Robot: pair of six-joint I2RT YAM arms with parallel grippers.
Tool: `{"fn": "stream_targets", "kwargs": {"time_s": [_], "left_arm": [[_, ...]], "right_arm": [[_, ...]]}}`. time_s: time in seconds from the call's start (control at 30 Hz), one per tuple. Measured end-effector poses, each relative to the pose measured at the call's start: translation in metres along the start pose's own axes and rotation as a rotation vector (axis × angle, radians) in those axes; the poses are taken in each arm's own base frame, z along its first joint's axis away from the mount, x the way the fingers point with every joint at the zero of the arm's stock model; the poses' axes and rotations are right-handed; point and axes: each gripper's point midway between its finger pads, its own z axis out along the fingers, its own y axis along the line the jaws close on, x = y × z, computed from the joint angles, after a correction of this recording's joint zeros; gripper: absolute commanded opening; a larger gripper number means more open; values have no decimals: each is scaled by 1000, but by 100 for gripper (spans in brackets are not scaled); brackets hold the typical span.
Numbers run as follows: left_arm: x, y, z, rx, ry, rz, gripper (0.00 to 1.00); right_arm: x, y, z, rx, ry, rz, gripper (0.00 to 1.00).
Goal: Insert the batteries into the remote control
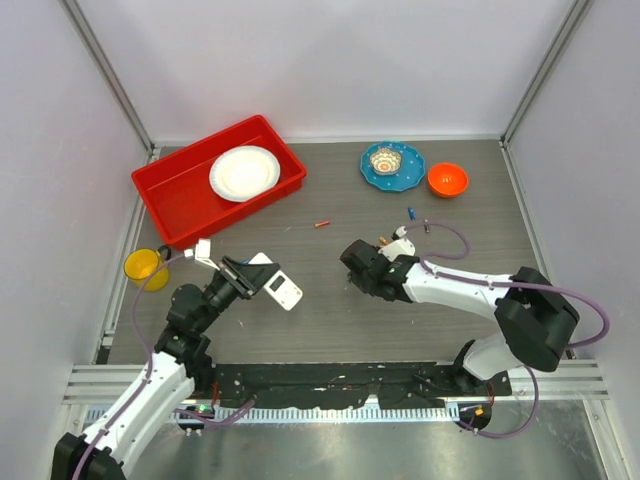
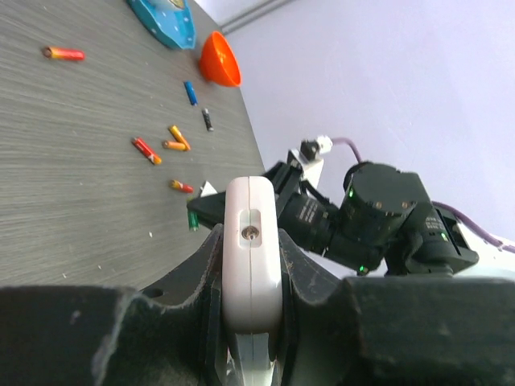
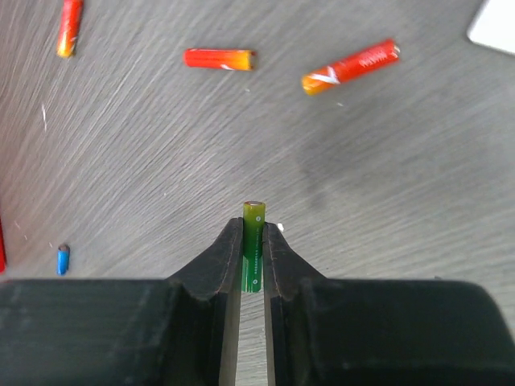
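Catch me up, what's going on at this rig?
The left gripper is clamped on the white remote control, which shows edge-on in its wrist view. The right gripper pinches a green battery lengthwise between its fingers, apart from the remote. Several red-orange batteries and a blue battery lie loose on the table. The green one has not yet reached the remote.

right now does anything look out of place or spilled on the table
Small red-orange cylindrical batteries lie scattered at odd angles on the grey table, a lone battery off toward the red plastic tray. Nothing looks damaged.
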Motion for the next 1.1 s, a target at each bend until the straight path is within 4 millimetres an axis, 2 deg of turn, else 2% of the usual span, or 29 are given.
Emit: {"fn": "stream_targets", "kwargs": {"time_s": [0.23,0.5,0.53,0.63,0.67,0.83,1.1], "left_arm": [[-10,9,1,-44,-62,10,0],[-8,20,-1,-92,-59,17,0],[-8,20,-1,-95,-59,16,0],[-8,21,-1,-99,-60,15,0],[-8,22,-1,-101,-61,15,0],[-8,23,-2,-106,-61,18,0],[-6,25,-2,-115,-54,15,0]], "right_arm": [[6,-17,3,122,-72,155,1],[15,-35,25,203,-125,205,2],[16,-38,27,211,-127,206,4],[15,-35,30,202,-142,222,19],[15,-34,31,199,-143,224,27],[14,-26,32,172,-147,230,47],[13,-17,31,146,-140,183,56]]}}
